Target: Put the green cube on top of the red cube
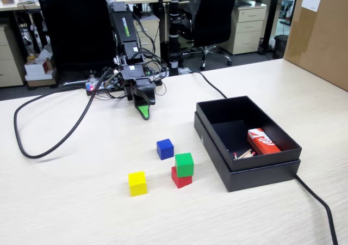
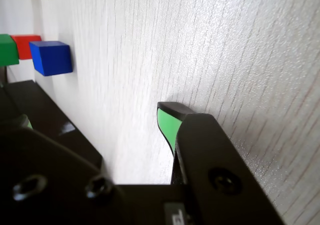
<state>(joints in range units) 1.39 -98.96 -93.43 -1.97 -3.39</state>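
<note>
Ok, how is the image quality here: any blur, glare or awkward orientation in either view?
Fixed view: even light, soft shadows, green cube and red cube sharp. Wrist view: lies on its side, near gripper body dark and soft, blue cube in focus, no strong glare.

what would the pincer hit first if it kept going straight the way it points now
Most likely the bare table: the pincer points down with its green tip just above the wood. The blue cube lies further along that line, but depth is hard to judge.
</note>
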